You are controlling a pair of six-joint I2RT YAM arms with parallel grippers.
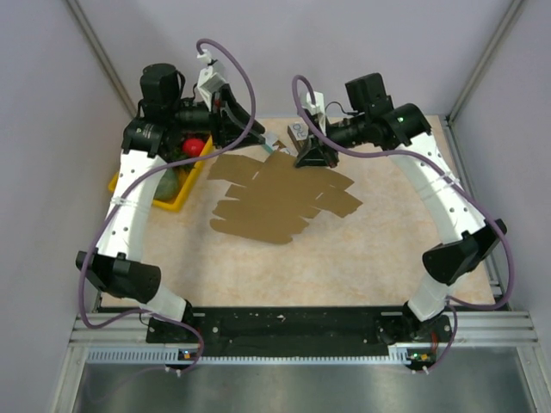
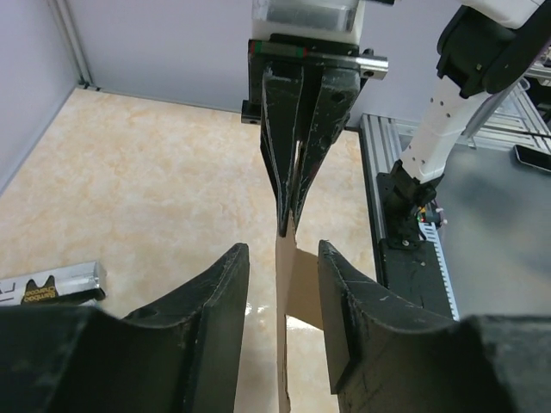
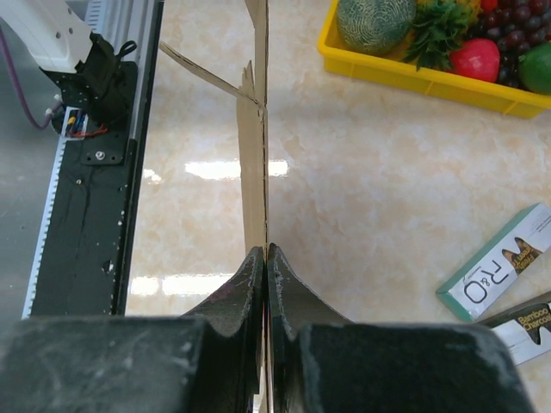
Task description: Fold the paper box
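The paper box (image 1: 275, 202) is not a box yet. It is a plain brown die-cut sheet, unfolded, held up over the far middle of the table (image 1: 370, 258) between the two arms. Both wrist views catch it edge-on with table showing on either side, so I'd say it stands steeply rather than lying flat. I cannot tell whether its lower edge touches the surface. The right gripper (image 3: 265, 254) is clenched on one edge of the sheet, fingers pressed together with only the cardboard between them. Facing it, the left gripper (image 2: 282, 248) is open just short of the sheet's upper edge, the sheet not yet between its fingers (image 2: 225, 310). A bent-out flap reaches close to one finger, and I cannot say if it touches. Nothing is clamped there.

With one pinch carrying the whole sheet, it could sag, swing or slide out if that arm moves quickly. If the left jaws close where they are, they will not catch the sheet. Once both arms grip, pulling against each other could tear a tab. The two grippers are also close enough to knock fingers. The yellow fruit tray (image 3: 405, 73) and a small printed box (image 3: 495, 275) lie near, so a wide swing of the sheet could sweep them.
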